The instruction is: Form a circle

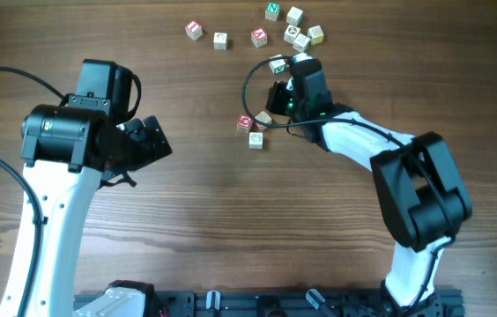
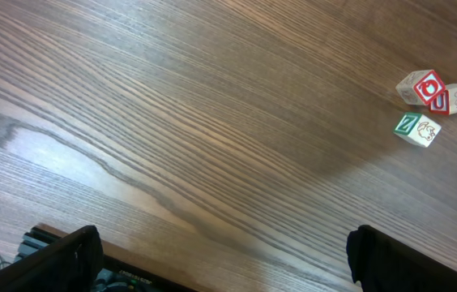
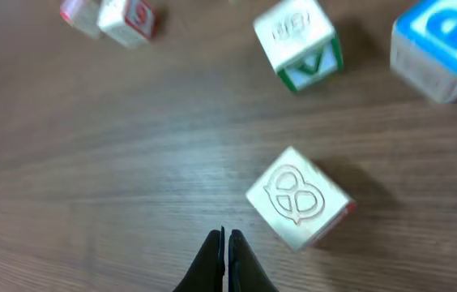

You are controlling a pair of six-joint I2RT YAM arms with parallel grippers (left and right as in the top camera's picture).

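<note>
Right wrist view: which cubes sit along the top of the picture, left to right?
blurred reddish cube → red-lettered cube → green-lettered cube → blue-lettered cube

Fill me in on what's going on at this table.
Two robot arms are working over a wooden table strewn with letter cubes, meant to end up in a circle. The right gripper is shut on nothing, its tips close beside a pretzel cube. The left gripper is open and off to the side, touching nothing. Only a three-cube cluster sits mid-table, so there is no ring yet.
</note>
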